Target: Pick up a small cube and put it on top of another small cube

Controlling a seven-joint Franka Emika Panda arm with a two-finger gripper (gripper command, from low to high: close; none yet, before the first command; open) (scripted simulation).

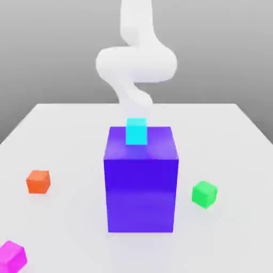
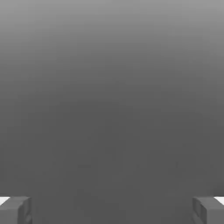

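- The white arm (image 1: 136, 61) is rising behind the big blue-violet block (image 1: 141, 184) that is standing mid-table, with a small cyan cube (image 1: 136, 131) showing at the back of the block's top face.
- In the hand view, the claw (image 2: 112, 210) is showing its two fingertips (image 2: 15, 210) set wide apart at the frame's edges, with nothing between them and only plain grey beyond.
- The small magenta cube (image 1: 11, 256) is sitting on the white table (image 1: 234, 160), in front of the block and far off toward the exterior view's left, well apart from the arm.
- The orange cube (image 1: 38, 182) is lying beside the block on the exterior view's left, the green cube (image 1: 204, 193) on its right; neither is touching the block.
- Judged from this, the reach for the magenta cube is not yet begun: doing it well is likely meaning swinging wide around the block, keeping the fingers spread, squaring them to the cube's flat sides, and descending straight so they are straddling it evenly before closing.
- The risk appears to be clipping the tall block on the way across.
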